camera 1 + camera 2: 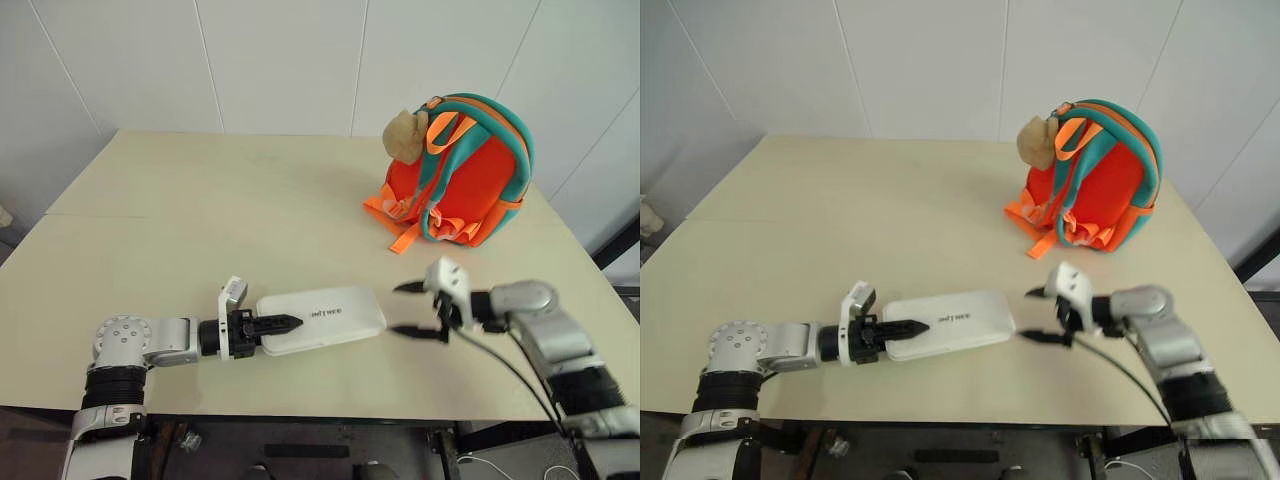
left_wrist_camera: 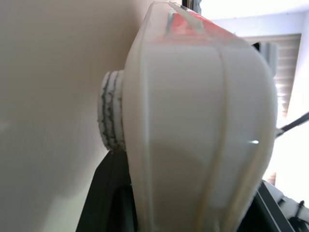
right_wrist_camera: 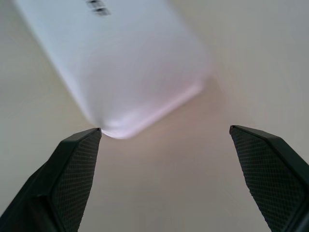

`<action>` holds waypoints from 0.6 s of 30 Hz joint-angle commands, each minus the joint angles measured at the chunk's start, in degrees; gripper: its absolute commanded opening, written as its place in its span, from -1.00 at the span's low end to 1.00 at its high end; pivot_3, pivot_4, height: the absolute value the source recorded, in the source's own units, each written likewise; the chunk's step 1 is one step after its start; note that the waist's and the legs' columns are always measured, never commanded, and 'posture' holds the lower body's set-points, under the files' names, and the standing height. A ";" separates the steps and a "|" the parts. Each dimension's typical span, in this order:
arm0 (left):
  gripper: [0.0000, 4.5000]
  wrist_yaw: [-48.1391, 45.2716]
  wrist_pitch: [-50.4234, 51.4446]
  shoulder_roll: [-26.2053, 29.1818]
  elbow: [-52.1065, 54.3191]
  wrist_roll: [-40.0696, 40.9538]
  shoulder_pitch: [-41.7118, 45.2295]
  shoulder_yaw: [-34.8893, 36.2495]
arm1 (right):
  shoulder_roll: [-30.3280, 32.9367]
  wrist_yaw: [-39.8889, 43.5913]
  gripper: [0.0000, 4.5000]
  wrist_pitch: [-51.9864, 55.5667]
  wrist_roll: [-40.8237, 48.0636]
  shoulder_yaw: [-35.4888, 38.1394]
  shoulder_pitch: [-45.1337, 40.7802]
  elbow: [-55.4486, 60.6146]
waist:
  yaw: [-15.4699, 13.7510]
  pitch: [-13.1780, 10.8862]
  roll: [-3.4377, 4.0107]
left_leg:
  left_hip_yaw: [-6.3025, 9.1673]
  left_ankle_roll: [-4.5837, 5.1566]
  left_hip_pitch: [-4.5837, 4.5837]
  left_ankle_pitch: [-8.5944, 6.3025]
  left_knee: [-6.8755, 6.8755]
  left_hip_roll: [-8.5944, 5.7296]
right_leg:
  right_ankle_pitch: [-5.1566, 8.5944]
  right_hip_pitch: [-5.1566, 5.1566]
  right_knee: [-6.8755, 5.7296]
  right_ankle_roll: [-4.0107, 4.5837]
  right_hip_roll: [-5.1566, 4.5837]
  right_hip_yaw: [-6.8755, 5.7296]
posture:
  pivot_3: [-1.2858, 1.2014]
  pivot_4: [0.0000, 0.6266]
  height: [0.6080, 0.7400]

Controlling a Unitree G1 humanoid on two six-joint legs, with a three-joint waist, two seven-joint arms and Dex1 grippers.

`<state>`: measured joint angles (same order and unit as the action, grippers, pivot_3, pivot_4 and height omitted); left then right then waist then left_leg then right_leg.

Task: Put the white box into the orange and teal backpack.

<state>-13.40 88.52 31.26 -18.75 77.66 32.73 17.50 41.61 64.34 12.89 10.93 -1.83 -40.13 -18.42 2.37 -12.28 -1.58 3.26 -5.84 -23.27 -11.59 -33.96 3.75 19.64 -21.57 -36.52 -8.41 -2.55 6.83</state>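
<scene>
While clamped by left pincer (image 1: 285, 323) at its near end, white box (image 1: 325, 318) steadied on surface (image 1: 200, 220); right pincer (image 1: 415, 310) spread wide, empty, short of orange and teal backpack (image 1: 465, 165)

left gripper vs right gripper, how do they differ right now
The left gripper is clamped on one end of the white box; the right gripper holds nothing, just off the box's other end. The left gripper's fingers are held well apart by the box; the right gripper's fingers are spread wide. Shared: both have black fingers, hang low over the table and point inward at the box.
</scene>
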 commanded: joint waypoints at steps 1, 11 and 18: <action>-0.44 -4.49 -2.87 4.52 2.90 -3.47 0.10 2.35 | 1.74 -7.38 1.00 -5.16 -3.77 3.11 -9.48 -12.71 | 0.47 0.00 -0.01 | 0.00 0.00 0.01 0.00 0.04 0.00 | 0.01 0.00 0.00 0.02 0.00 0.00 | 0.03 -0.52 1.00; -0.44 -5.79 -4.05 2.39 10.11 -4.39 -4.42 5.32 | -8.44 -27.60 1.00 -14.27 -10.76 2.91 -34.64 -47.86 | 1.29 -0.01 0.00 | -0.11 -0.24 -0.06 0.07 0.67 0.03 | 0.10 -0.08 0.54 0.02 -0.05 0.04 | 0.03 -0.52 1.00; -0.44 -3.40 -4.60 0.85 14.62 -2.51 -8.14 9.46 | -14.81 -33.91 1.00 -16.14 -9.68 6.73 -41.06 -55.73 | 1.14 -0.01 0.00 | -0.13 -0.36 -0.37 0.01 0.78 0.04 | 0.26 -0.43 0.48 0.04 -0.08 0.02 | 0.03 -0.52 1.00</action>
<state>-17.49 84.26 32.17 -6.45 73.32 25.40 24.65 26.53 32.79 -1.49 0.86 3.46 -79.30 -74.17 3.51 -12.28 -1.59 3.14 -6.21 -23.69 -11.58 -33.21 3.79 19.90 -22.05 -36.04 -8.37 -2.63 6.84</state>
